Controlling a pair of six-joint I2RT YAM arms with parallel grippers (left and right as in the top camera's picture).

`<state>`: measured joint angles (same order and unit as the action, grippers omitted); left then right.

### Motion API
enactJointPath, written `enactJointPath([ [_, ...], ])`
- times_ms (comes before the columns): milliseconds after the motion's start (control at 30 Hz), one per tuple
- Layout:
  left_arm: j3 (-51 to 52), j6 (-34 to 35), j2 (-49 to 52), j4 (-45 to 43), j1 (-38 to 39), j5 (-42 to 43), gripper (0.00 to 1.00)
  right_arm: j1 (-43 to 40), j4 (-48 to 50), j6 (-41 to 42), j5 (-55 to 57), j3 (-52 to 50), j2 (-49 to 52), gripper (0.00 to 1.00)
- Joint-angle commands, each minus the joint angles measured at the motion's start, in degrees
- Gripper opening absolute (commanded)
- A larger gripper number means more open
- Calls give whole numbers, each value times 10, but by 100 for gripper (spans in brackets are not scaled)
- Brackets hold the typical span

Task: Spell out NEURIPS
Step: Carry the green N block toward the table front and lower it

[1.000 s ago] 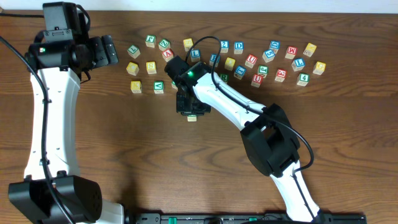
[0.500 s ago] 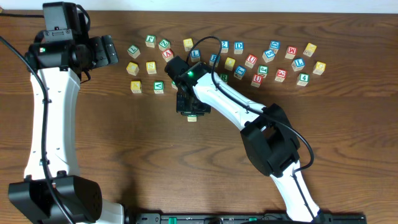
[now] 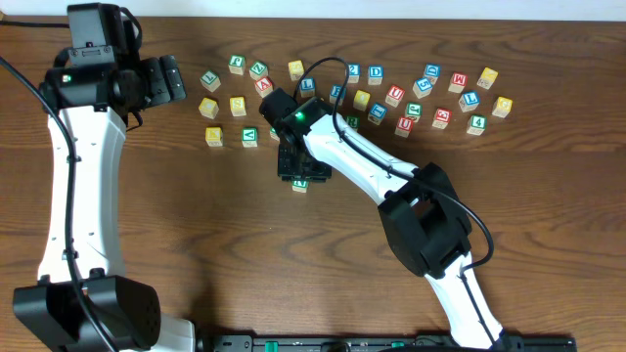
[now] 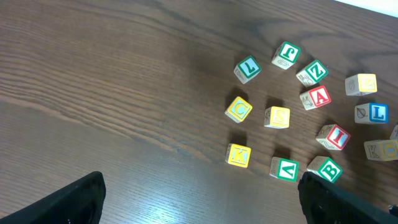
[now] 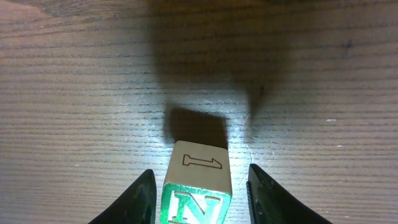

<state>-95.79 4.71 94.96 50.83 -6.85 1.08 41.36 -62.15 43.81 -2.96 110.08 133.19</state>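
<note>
As seen overhead, the N cube (image 3: 300, 184) is set on the table (image 3: 196, 244) under the right gripper (image 3: 298, 172). Left wrist: the left gripper (image 4: 205, 208) is spread wide, empty. Right wrist: fingers (image 5: 144, 193) are parted just beside the cube, judged light and rigid; opposite flat sides are favoured.

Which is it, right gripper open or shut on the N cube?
Open: the right gripper has its fingers flanking the N cube with a gap showing on each side.

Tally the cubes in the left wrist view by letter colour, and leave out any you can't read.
Green-lettered cubes: 5
Red-lettered cubes: 2
Yellow-lettered cubes: 3
Blue-lettered cubes: 1
Total: 11, with the unreadable cubes at the right edge left out.
</note>
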Motion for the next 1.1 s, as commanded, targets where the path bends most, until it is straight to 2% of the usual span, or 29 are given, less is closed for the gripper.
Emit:
enactJointPath([
  [0,-1,5,5,2,2,-9,98,-7,-3,-26,9,5,-18,42],
  [167,-1,5,5,2,2,-9,98,-8,-7,-69,-14,7,-18,42],
  [833,-1,5,5,2,2,-9,98,-8,0,-88,-17,-29,-18,39],
  [1067,-1,5,5,2,2,-9,98,-8,10,-104,-16,-35,-18,33],
])
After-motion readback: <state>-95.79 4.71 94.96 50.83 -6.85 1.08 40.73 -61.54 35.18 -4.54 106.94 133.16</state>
